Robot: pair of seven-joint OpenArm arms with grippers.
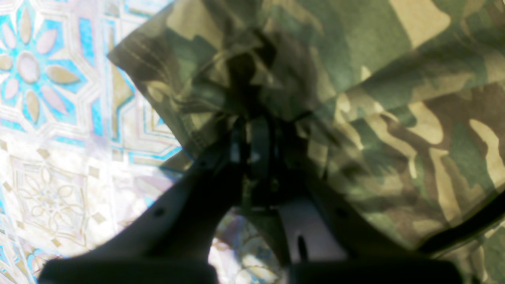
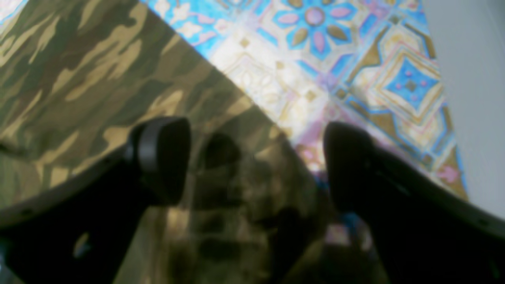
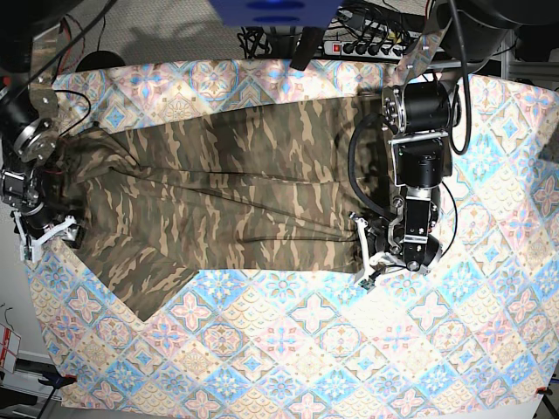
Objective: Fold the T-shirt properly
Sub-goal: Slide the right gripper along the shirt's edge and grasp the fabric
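1. Left gripper (image 1: 252, 138) is clamped on a bunched fold of the camouflage T-shirt (image 3: 227, 192); in the left wrist view its dark fingers pinch together with cloth gathered between them, at the shirt's edge toward the right side of the table in the base view.
2. Right gripper (image 2: 256, 165) stands with jaws spread wide and nothing between them; one fingertip (image 2: 161, 157) sits over the camouflage cloth, the other over the tile-patterned tablecloth (image 2: 315, 79), so it straddles the shirt's edge without holding it.
3. In the base view the T-shirt lies spread across the upper middle of the table, its long axis running from the left edge toward the right, and a flap reaches down toward the lower left corner.
4. Each arm is at one end of that axis: the right arm (image 3: 35, 201) at the left edge, the left arm (image 3: 415, 175) toward the right.
5. Judged from this, the fold is only partly made, and the next move turns on the right gripper taking the edge below it so both ends travel together; a one-sided pull would skew the cloth.
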